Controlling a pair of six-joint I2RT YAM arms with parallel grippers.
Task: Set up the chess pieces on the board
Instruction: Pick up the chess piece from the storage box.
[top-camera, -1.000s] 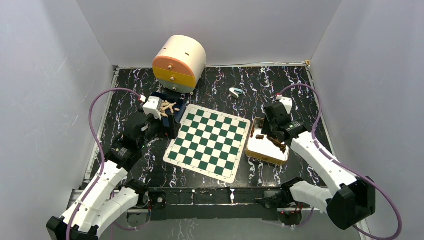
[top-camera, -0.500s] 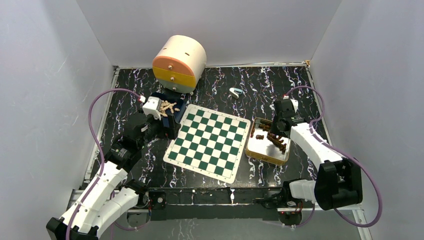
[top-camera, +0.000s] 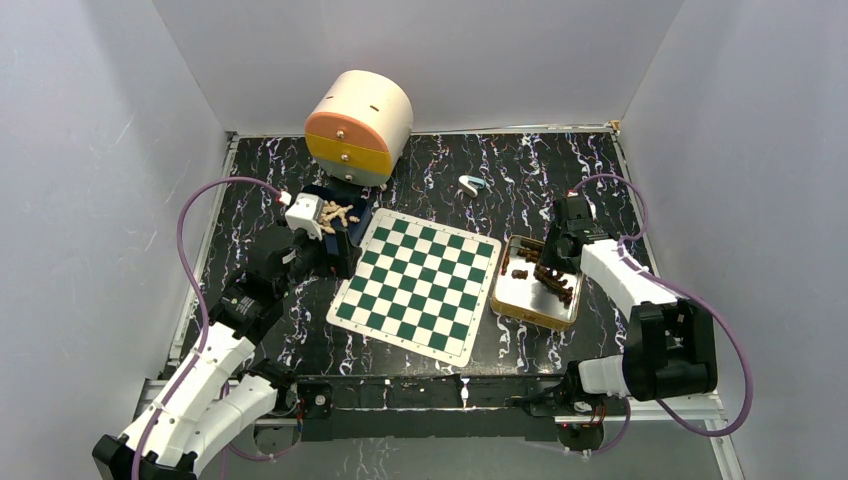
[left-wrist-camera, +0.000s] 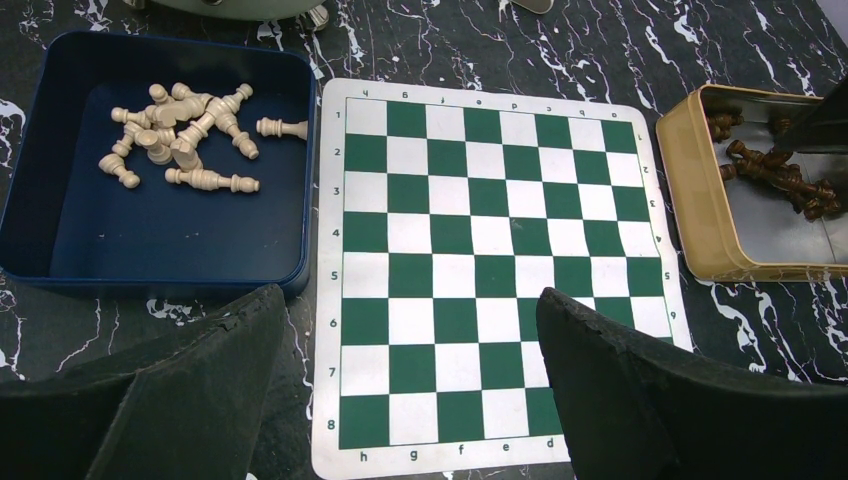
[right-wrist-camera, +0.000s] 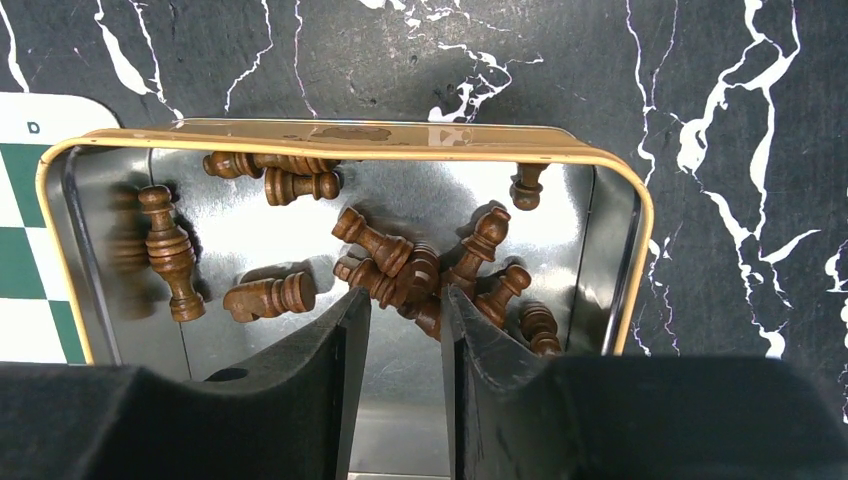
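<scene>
The green and white board (top-camera: 415, 285) lies flat in the middle with no pieces on it. The pale chess pieces (left-wrist-camera: 180, 135) lie in a heap in a blue tray (left-wrist-camera: 150, 275) to its left. The dark chess pieces (right-wrist-camera: 400, 265) lie in a gold tin (right-wrist-camera: 350, 148) to its right. My left gripper (left-wrist-camera: 410, 310) is wide open and empty by the blue tray. My right gripper (right-wrist-camera: 405, 292) reaches down into the tin with its jaws a narrow gap apart. Its tips are at the edge of the dark heap, and dark pieces show between them.
A round cream box (top-camera: 358, 125) with orange and yellow drawers stands behind the blue tray (top-camera: 352, 222). A small white and blue object (top-camera: 470, 184) lies behind the board. Grey walls close in three sides. The tin (top-camera: 520, 312) sits tight against the board's right edge.
My right arm has reached down, its elbow drawn in towards its base. Its gripper went down into the tin's far part. My left arm has not moved.
</scene>
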